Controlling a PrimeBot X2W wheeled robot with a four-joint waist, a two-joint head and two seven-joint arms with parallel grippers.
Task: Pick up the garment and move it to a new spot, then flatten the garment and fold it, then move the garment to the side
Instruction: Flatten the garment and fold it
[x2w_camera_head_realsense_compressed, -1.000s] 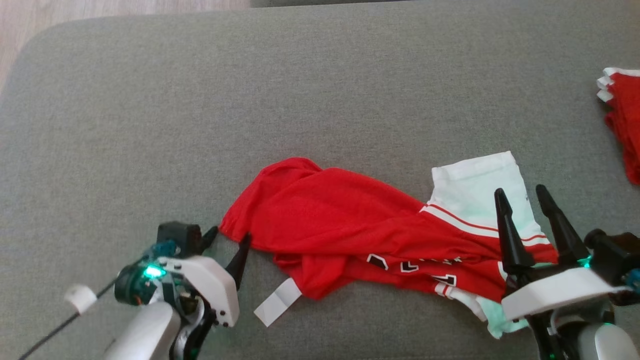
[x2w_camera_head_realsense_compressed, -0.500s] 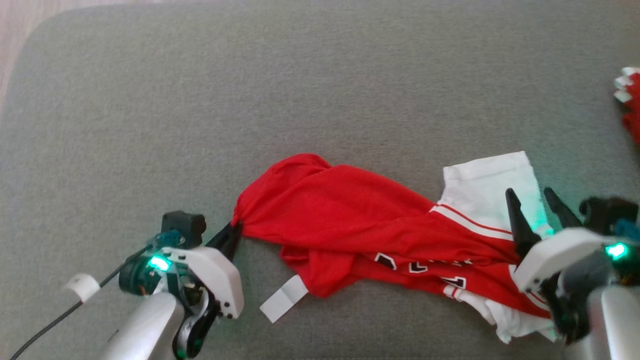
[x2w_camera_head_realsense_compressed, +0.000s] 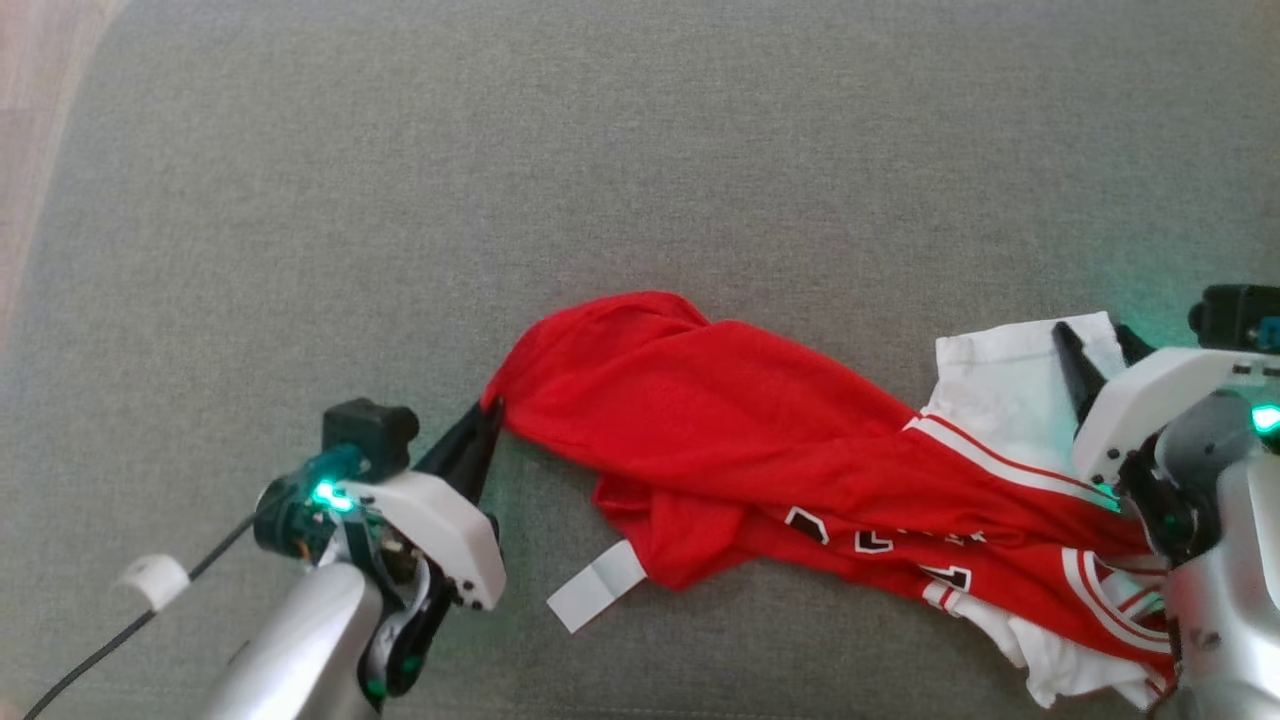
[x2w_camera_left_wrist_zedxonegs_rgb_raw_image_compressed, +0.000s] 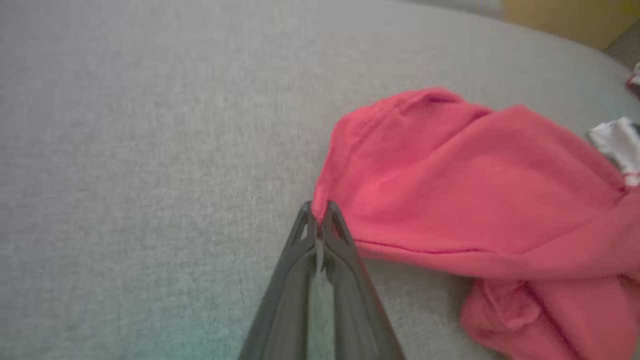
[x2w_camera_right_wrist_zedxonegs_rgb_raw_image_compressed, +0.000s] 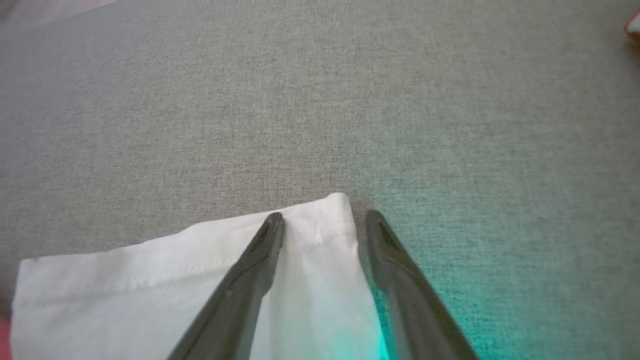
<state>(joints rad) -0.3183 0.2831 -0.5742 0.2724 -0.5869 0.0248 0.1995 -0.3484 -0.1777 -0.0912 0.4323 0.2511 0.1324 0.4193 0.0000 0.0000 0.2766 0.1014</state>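
Your left fingers (x2w_camera_head_realsense_compressed: 470, 450) are clenched on the red edge of the garment (x2w_camera_head_realsense_compressed: 740, 410), crumpled from lower centre to lower right of frame on the grey cushion (x2w_camera_head_realsense_compressed: 600, 150), while your right fingers (x2w_camera_head_realsense_compressed: 1075, 365) stand apart astride its white corner, seemingly readying a two-ended lift.

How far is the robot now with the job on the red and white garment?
Nothing is finished: the garment lies crumpled on the grey surface. In hand: the left gripper is shut on its red edge, and the right gripper stands open, fingers either side of the white corner. Left: lifting it to a new spot, flattening, folding, moving it aside.
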